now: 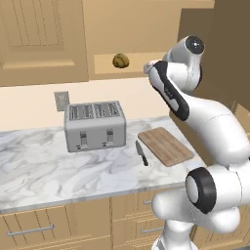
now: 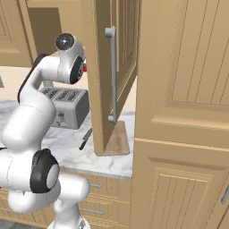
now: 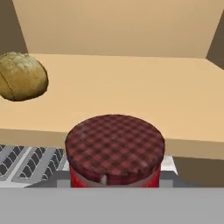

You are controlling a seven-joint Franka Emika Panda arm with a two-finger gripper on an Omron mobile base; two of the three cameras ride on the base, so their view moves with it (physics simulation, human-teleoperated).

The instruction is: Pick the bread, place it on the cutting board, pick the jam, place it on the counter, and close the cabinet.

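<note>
- The toaster [image 1: 95, 125] stands on the surface [image 1: 44, 161], toward the wall.
- The cutting board [image 1: 165, 145] lies flat on the surface to the right of the toaster, apart from it.
- The knife [image 1: 141, 153] lies on the surface between the toaster and the cutting board, just beside the board.
- The bread [image 1: 120, 60] sits on the shelf inside the cabinet [image 2: 117, 67], above the toaster.
- The cabinet door stands open over the cutting board.
- In the hand view, the jam [image 3: 114, 151] is in front of the shelf edge, the bread behind and left of it.
</note>
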